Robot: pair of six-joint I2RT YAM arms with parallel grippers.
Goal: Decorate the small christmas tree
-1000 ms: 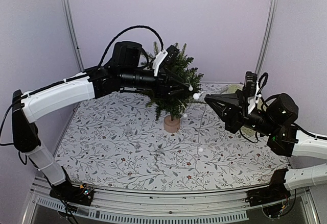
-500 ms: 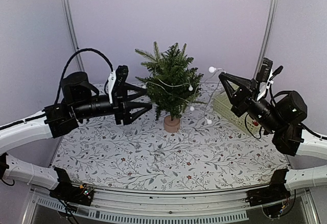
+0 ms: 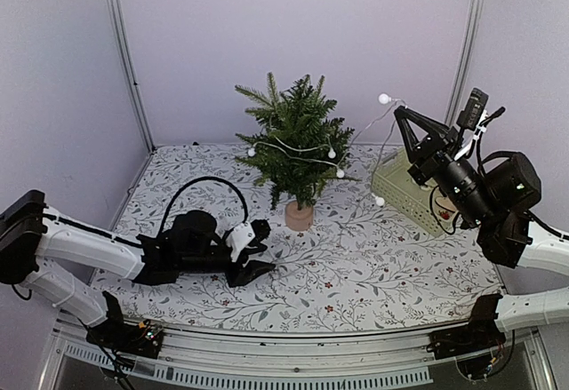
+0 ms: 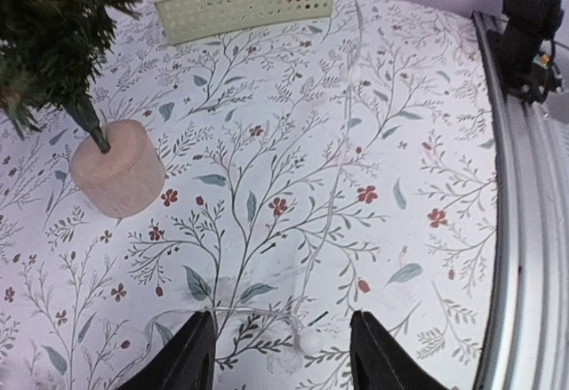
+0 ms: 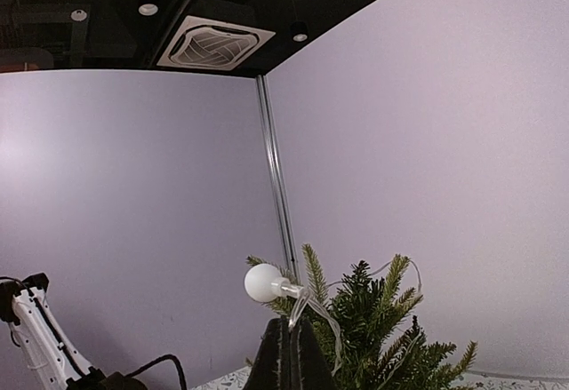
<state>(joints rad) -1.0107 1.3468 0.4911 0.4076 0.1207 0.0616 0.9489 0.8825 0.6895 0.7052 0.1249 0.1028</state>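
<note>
No legible text, label, brand, number or sign on anything in view

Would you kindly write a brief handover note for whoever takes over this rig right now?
Left end effector: open, low over the table, holding nothing; a loose stretch of the light string lies beneath it.
Right end effector: shut on the light string beside a bulb, raised high to the right of the small christmas tree.
Done: part of the string is draped across the tree's front.
Left: wind the trailing length, which hangs from the raised grip down to the table, onto the tree.
The basket sits right of the tree.
</note>
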